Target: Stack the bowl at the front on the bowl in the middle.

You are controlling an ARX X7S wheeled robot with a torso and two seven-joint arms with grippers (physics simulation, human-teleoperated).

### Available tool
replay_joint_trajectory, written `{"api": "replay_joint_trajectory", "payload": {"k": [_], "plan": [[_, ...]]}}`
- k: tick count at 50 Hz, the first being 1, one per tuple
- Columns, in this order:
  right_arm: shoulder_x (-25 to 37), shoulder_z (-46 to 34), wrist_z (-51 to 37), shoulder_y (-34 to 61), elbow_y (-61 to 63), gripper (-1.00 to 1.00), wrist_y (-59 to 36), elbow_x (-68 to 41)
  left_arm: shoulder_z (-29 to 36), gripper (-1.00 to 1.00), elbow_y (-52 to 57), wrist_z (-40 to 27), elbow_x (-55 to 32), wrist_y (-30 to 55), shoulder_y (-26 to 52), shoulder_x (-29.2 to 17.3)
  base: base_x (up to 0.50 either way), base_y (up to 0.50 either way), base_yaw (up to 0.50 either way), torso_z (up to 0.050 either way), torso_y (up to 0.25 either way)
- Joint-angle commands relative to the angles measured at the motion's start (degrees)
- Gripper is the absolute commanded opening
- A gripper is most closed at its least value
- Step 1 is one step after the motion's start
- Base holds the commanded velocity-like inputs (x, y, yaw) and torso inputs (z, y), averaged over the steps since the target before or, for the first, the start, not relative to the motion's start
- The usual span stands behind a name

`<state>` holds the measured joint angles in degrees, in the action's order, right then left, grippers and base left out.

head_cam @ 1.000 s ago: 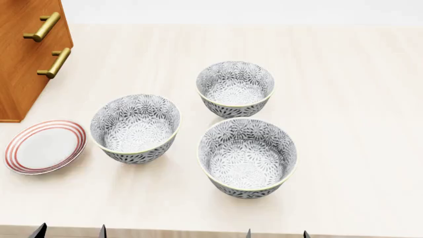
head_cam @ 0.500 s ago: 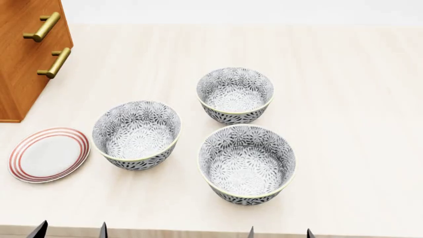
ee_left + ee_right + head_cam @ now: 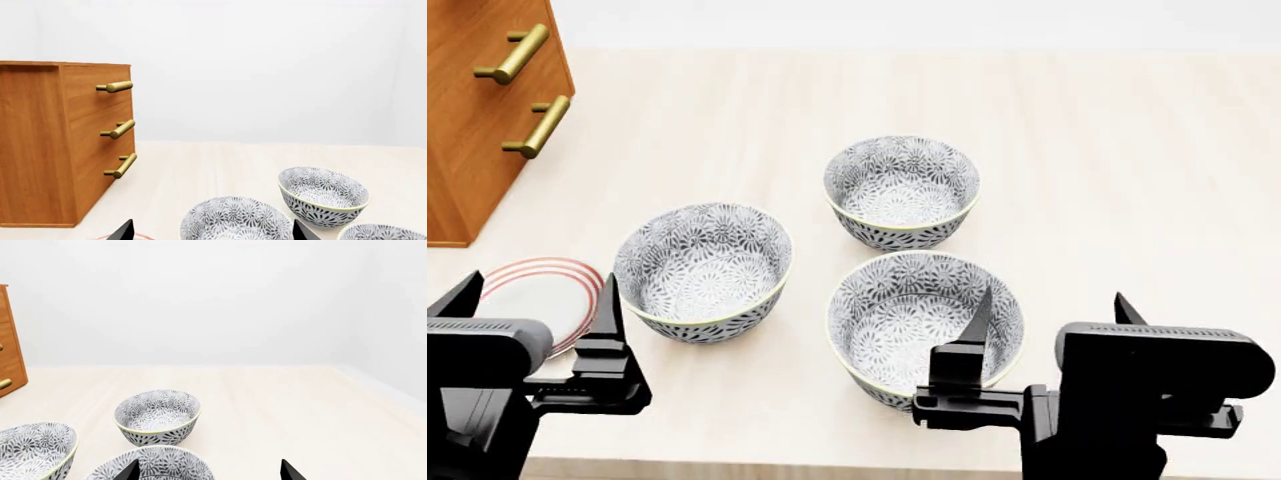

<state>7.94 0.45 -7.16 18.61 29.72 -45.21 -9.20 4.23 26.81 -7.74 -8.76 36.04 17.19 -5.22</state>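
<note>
Black grippers just popped into the head view, so we're finally set up to reach. Half a second back only fingertip points showed at the bottom edge; the bowls haven't budged since. Our right gripper [image 3: 1050, 315] is spread wide with the front bowl [image 3: 926, 328] just ahead of its left finger. The left gripper [image 3: 534, 295], also wide open, straddles the plate [image 3: 537, 298], with the middle bowl [image 3: 705, 270] just off its right finger. Nothing grabbed yet.
</note>
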Motion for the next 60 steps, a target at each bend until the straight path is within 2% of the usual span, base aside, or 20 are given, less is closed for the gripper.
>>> {"api": "replay_joint_trajectory", "payload": {"k": [1, 21, 30, 32, 37, 60], "plan": [[0.90, -0.30, -3.44, 4.21, 4.39, 1.00, -8.13, 0.80, 0.39, 1.00, 3.04, -1.50, -0.87, 3.81, 2.85, -0.81, 0.00, 0.00, 0.00, 0.000, 0.000], [1.34, -1.97, -4.12, 4.49, 1.97, 1.00, -6.55, 0.77, 1.08, 1.00, 0.81, -2.61, -1.37, 1.68, 2.33, -1.97, 0.00, 0.49, 0.00, 0.000, 0.000], [1.54, -3.67, -4.64, 4.76, 0.61, 1.00, -6.40, 1.20, 1.60, 1.00, 0.12, -3.31, -1.19, 0.96, 2.40, -2.42, 0.00, 0.00, 0.00, 0.000, 0.000], [2.30, -4.38, -3.67, 3.91, 0.70, 1.00, -3.96, 1.15, 1.69, 1.00, -0.11, -3.44, -1.16, 0.79, 2.49, -2.51, 0.00, 0.00, 0.00, 0.000, 0.000], [2.15, -3.90, -3.83, 4.74, 1.58, 1.00, -6.63, 0.27, 1.99, 1.00, 0.00, -3.77, -1.16, 0.56, 2.28, -2.76, 0.50, 0.00, 0.00, 0.000, 0.000], [2.98, -4.94, -4.73, 5.17, 2.15, 1.00, -7.55, 0.02, 2.57, 1.00, -0.13, -4.72, -1.94, -0.27, 2.15, -3.62, 0.50, 0.00, 0.00, 0.000, 0.000]]}}
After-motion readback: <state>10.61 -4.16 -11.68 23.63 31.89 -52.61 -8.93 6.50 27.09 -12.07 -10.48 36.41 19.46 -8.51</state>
